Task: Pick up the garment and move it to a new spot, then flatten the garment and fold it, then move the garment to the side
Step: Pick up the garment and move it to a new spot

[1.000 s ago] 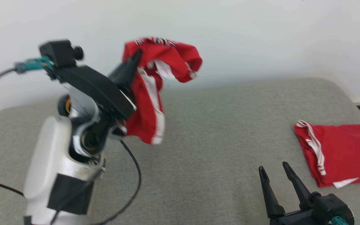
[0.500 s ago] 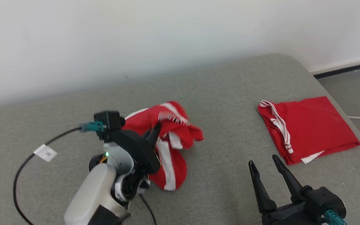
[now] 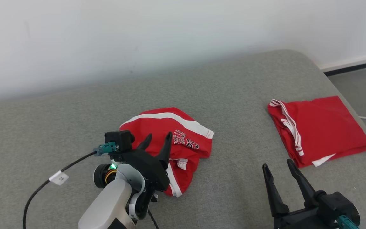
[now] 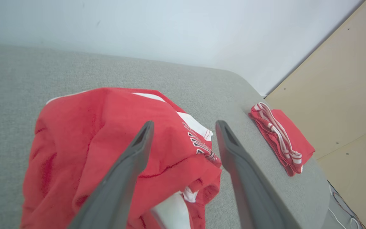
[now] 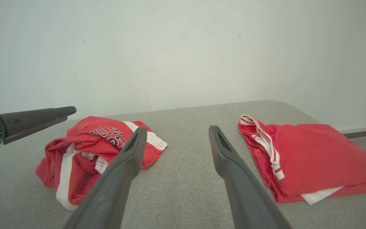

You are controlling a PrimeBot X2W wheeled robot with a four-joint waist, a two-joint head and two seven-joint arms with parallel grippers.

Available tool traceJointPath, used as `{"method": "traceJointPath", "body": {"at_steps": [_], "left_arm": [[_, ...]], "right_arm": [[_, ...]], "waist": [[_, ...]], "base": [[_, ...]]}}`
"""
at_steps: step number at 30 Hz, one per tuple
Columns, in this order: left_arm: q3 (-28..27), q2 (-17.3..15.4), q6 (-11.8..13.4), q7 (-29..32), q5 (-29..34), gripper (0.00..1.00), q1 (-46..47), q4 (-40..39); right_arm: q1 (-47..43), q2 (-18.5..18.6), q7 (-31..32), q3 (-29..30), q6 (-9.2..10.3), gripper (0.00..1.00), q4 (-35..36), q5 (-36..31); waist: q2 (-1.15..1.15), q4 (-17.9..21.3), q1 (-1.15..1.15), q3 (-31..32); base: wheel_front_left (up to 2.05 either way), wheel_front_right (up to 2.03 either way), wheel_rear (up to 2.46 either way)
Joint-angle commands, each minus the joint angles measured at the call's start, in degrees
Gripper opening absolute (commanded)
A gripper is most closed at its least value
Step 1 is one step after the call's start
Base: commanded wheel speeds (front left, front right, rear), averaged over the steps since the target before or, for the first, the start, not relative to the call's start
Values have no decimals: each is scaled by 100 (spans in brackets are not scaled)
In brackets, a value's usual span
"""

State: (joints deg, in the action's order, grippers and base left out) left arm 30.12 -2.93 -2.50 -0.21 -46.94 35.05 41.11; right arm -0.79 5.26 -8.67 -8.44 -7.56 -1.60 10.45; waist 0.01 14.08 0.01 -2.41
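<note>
On grey fabric-covered rounded table (image 3: pixel 233 95), left of centre: crumpled red-and-white jersey garment (image 3: pixel 189 140). Well apart on the right, near the table's edge: folded red white-striped cloth (image 3: pixel 326 127). Over the garment's near side: left gripper (image 3: pixel 159 134) (contact unclear). Before the gap between both cloths, nearer the folded one: right gripper (image 3: pixel 277 163).

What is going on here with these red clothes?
A two-armed robot is working on a crumpled red Bulls garment that lies in a heap on the grey padded surface. Its left tool is open over the heap, gripping nothing. The right tool is open too, over bare surface. A second red garment lies folded near the right edge. The heap is not yet flattened or folded.
</note>
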Motion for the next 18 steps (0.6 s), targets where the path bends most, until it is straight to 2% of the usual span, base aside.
{"method": "traceJointPath", "body": {"at_steps": [1,6,8,13,18], "left_arm": [[22,5,-16,-146,15,100,17,-58],[92,-153,-4,-1128,437,100,-254,-331],[-39,-193,67,-1360,449,100,-525,-518],[-714,-383,276,-1495,973,100,-1664,-1666],[-1467,-403,252,-1496,1662,100,-2762,-2632]], "right_arm": [[-53,12,-24,33,13,100,9,-24],[-154,24,-33,252,13,100,35,-52],[-200,16,-51,338,13,100,26,-69],[-343,-56,-126,618,13,100,-75,-103],[-391,-80,-175,659,13,100,-272,-88]], "waist": [[-1,-180,-1,138],[-1,-425,-1,298],[-1,-507,-1,384],[-1,-818,-1,544],[-1,-982,-1,576]], "base": [[0,0,0],[0,0,0],[0,0,0],[0,0,0],[0,0,0]]}}
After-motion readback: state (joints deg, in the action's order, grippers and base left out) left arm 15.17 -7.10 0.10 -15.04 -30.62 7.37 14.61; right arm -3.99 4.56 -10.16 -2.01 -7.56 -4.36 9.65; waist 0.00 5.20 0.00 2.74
